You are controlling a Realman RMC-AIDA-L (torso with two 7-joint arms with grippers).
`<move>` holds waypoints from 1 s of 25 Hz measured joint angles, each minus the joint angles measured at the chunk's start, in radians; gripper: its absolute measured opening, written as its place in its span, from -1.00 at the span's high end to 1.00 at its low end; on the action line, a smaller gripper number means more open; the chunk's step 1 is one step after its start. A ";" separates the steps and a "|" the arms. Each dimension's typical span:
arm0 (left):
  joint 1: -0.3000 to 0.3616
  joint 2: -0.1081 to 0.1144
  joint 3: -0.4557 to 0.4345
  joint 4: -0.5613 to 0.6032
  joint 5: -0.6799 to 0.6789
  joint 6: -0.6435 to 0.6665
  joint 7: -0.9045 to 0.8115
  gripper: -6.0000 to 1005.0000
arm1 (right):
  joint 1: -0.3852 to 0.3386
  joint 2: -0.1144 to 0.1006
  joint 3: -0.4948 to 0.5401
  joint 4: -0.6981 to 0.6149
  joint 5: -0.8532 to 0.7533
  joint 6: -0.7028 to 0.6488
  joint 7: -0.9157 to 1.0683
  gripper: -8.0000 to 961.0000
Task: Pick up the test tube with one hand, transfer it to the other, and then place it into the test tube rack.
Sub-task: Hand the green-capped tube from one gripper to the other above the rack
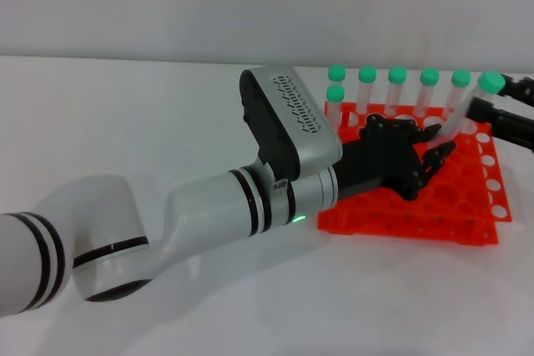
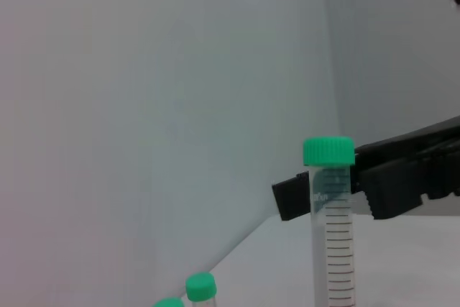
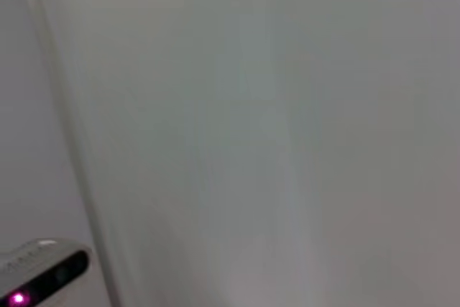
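Observation:
The test tube [image 1: 464, 114], clear with a green cap [image 1: 491, 82], is tilted above the back right of the orange-red test tube rack [image 1: 450, 206]. My left gripper [image 1: 435, 152], on the white and silver arm, is shut on the tube's lower end. My right gripper [image 1: 477, 109], all black, reaches in from the right edge. In the left wrist view the tube [image 2: 332, 249] stands upright, and the right gripper's fingers [image 2: 402, 177] press on both sides of it just under the cap. The right wrist view shows no tube or rack.
Several other green-capped tubes [image 1: 397, 89] stand in the rack's back row, with one more [image 1: 335, 106] in front at its left end. Two of their caps [image 2: 200, 285] show in the left wrist view. My left forearm [image 1: 250, 198] lies across the white table [image 1: 125, 122].

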 joint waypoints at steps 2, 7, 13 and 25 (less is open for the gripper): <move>0.000 -0.001 -0.005 0.000 0.000 0.000 0.001 0.42 | 0.010 0.007 0.000 0.000 -0.001 0.002 0.002 -0.53; 0.007 -0.002 -0.007 0.000 0.001 0.002 0.002 0.41 | 0.021 0.019 0.003 0.000 -0.002 0.005 0.005 -0.52; 0.009 -0.002 -0.007 0.000 0.002 0.004 0.002 0.39 | 0.021 0.019 0.006 0.001 -0.002 0.005 0.002 -0.36; 0.014 -0.002 -0.006 0.001 0.002 0.001 0.009 0.35 | 0.015 0.017 0.007 0.001 -0.002 0.012 -0.006 0.41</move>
